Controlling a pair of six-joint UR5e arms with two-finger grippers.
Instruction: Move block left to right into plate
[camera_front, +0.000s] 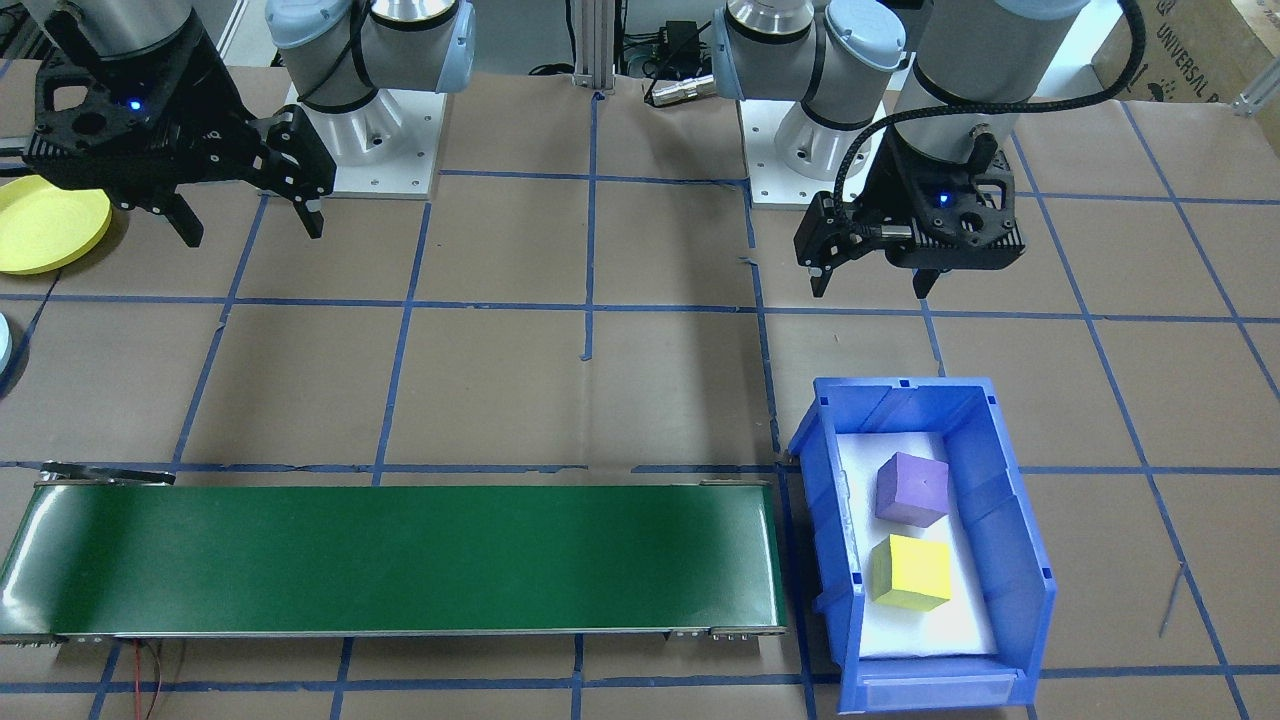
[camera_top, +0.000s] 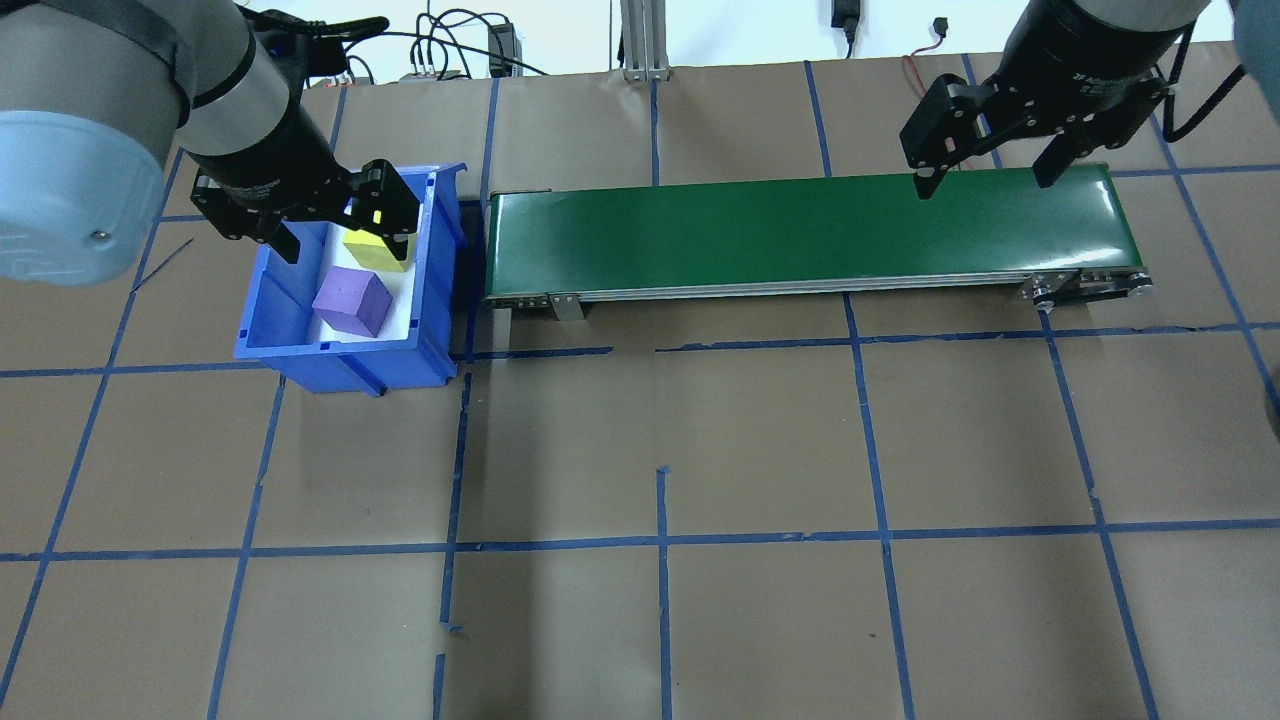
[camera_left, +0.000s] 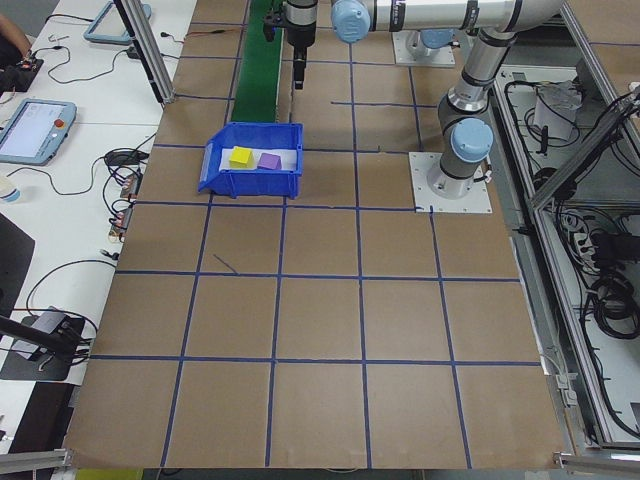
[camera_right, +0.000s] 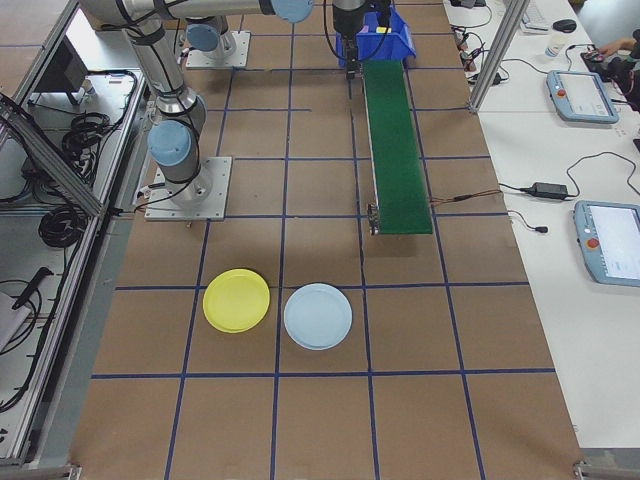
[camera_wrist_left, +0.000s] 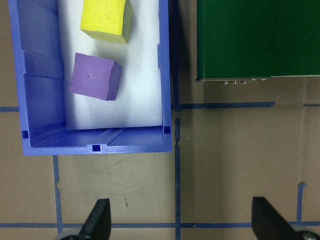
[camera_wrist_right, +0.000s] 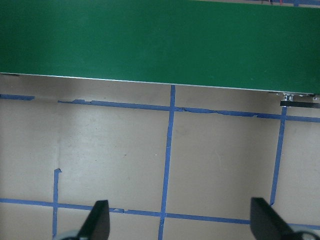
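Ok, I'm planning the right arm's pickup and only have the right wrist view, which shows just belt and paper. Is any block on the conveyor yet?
Observer: No. The green conveyor is bare. The purple block and yellow block sit in the blue bin at its left-arm end.
Operator: Is the left gripper holding one?
Observer: No, the left gripper is open and empty, hovering beside the bin.
Operator: And the plates?
Observer: A yellow plate and a light blue plate lie side by side past the belt's other end.
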